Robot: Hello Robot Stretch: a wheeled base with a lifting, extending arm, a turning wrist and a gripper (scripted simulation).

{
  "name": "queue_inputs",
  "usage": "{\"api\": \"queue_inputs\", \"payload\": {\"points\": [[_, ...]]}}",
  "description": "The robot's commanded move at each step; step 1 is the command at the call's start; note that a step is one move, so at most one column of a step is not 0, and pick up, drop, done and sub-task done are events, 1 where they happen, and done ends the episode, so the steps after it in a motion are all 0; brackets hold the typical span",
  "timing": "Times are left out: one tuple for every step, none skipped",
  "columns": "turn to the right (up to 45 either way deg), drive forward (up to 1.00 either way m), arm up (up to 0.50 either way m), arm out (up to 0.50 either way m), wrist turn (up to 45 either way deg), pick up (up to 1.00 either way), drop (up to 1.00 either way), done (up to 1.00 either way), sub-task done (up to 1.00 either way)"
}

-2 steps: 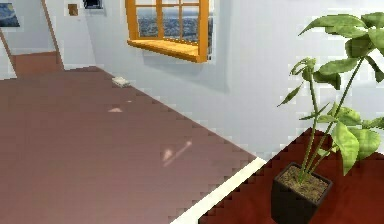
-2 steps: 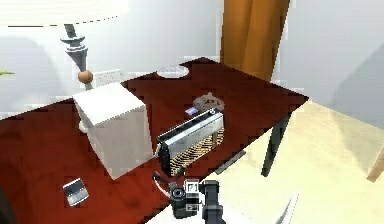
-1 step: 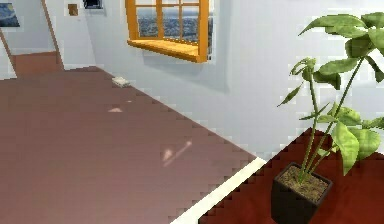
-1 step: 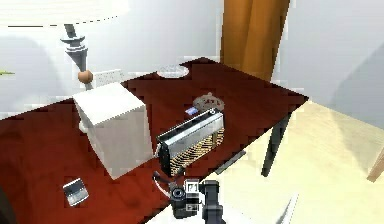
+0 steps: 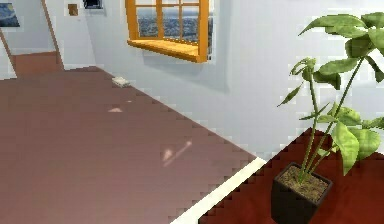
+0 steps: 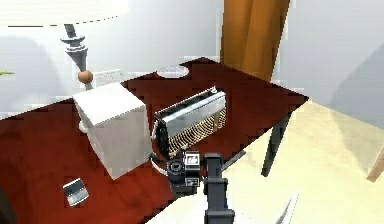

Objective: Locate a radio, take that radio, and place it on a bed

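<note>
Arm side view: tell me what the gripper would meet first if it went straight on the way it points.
Most likely the silver radio on the dark red table, right beyond the gripper. Its height against the radio is unclear, so it might pass above.

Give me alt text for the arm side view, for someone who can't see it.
A silver, ribbed box-shaped radio lies on a dark red wooden table, beside a white cube-shaped box. The robot's gripper sits near the radio; whether it holds anything cannot be told.

On the table point(image 6: 250, 100), the radio point(image 6: 190, 122) lies right of a box point(image 6: 115, 128), a lamp point(image 6: 73, 42) behind them
</note>
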Motion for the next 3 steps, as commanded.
{"api": "queue_inputs", "payload": {"points": [[0.0,0.0,0.22,0.0,0.0,0.0,0.0,0.0,0.0],[0.0,0.0,0.0,0.0,-45.0,0.0,0.0,0.0,0.0],[0.0,0.0,0.0,0.0,-45.0,0.0,0.0,0.0,0.0]]}}
